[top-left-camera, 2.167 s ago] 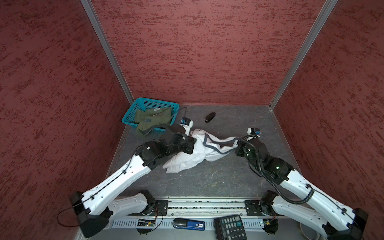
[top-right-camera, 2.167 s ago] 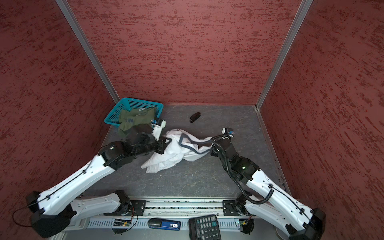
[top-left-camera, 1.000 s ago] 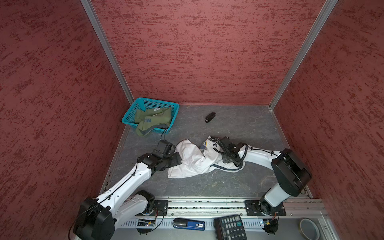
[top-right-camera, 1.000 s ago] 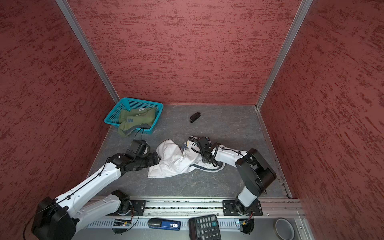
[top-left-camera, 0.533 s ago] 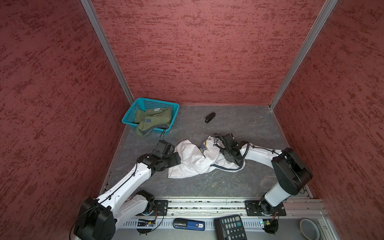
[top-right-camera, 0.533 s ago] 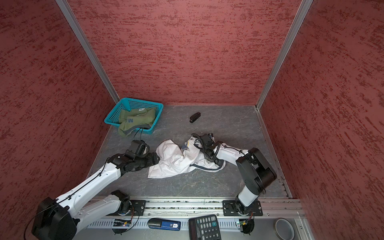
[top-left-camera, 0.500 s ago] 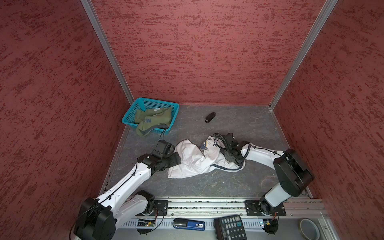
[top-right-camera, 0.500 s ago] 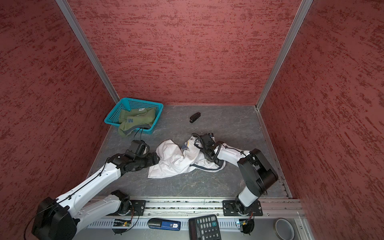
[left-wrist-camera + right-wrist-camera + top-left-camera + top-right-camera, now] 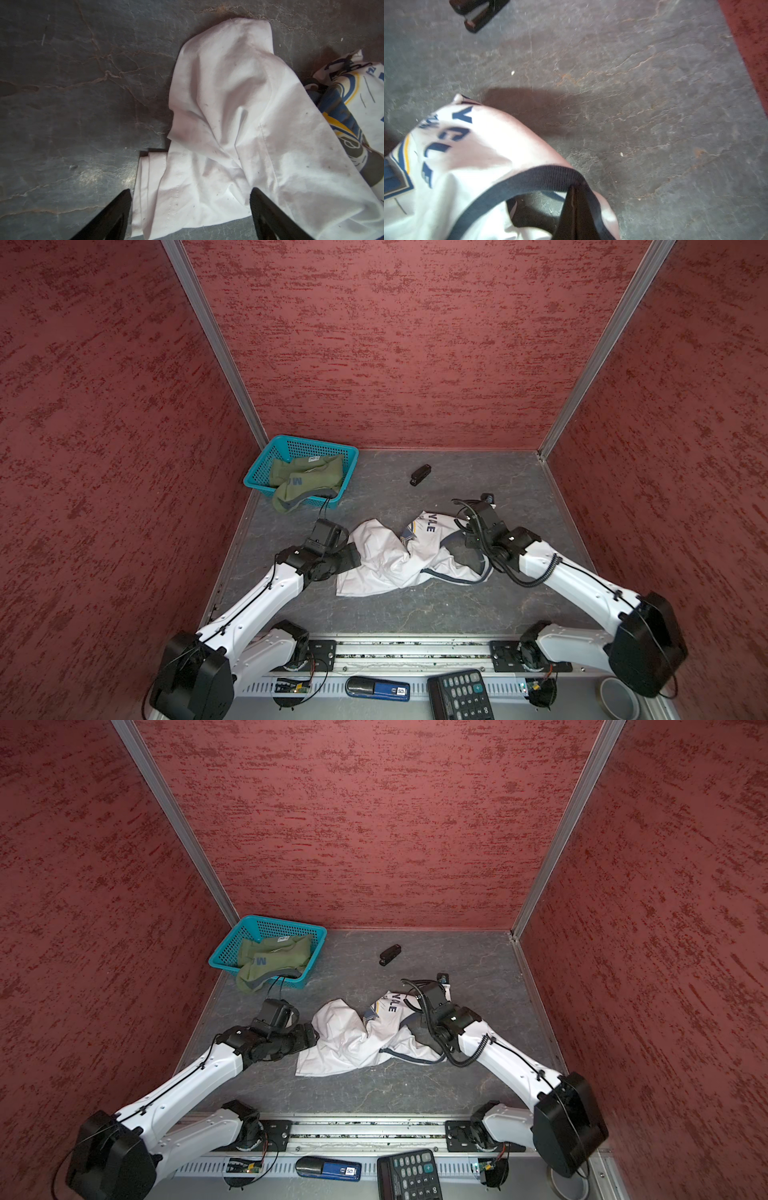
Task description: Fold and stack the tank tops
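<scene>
The white tank top (image 9: 390, 560) lies crumpled at the centre of both top views on the worktop (image 9: 415, 605). The olive tank top (image 9: 307, 483) slumps over the teal basket (image 9: 266, 460) at upper left. Neither of the 2 is folded, so nearly everything remains. The right pincer (image 9: 574, 193) is clenched on the white top's dark trim (image 9: 529, 180). The left pincer (image 9: 190, 193) gapes, released, over its hem.
</scene>
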Motion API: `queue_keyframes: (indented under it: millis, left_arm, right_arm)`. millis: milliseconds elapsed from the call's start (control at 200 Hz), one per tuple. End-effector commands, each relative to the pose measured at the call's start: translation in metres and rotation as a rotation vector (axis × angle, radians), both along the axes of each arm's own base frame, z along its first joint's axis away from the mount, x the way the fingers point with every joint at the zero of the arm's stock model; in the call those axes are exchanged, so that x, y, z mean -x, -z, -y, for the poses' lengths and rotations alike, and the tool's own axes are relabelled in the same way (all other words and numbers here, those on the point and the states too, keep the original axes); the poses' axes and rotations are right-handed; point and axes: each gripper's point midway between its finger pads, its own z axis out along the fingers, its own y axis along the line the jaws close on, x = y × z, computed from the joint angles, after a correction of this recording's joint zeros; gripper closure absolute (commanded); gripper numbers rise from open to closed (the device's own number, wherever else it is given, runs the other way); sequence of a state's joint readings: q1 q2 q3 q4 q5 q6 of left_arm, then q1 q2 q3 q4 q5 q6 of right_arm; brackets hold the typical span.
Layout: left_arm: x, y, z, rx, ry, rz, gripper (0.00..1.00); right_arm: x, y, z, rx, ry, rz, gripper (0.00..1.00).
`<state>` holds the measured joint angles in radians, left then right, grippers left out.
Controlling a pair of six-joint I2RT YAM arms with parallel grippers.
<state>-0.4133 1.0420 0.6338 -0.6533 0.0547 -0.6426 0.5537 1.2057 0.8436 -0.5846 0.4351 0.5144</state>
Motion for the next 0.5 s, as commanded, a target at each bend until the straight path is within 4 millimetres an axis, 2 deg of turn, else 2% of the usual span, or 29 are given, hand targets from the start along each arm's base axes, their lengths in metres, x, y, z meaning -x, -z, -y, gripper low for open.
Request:
queue_keyframes:
  millis: [0,130,240,401,491]
  left_arm:
    - [-0.006,0.005,-0.003,-0.005,-0.03,-0.005,0.11]
    - [-0.016,0.009,0.004,0.007,-0.017,-0.008,0.15]
    - [-0.032,0.009,0.007,0.0,-0.023,0.005,0.18]
    - [-0.053,0.024,0.012,-0.01,-0.029,-0.023,0.28]
    - [-0.06,0.035,0.015,-0.01,-0.032,-0.047,0.37]
  right_arm:
    - [0.013,-0.011,0.03,0.008,0.116,0.041,1.0]
    - [0.018,-0.014,0.031,-0.04,0.114,0.066,1.0]
    - [0.019,-0.012,0.028,-0.064,0.107,0.065,1.0]
    - [0.02,-0.016,0.03,-0.063,0.115,0.076,1.0]
    - [0.022,-0.022,0.034,-0.062,0.126,0.098,1.0]
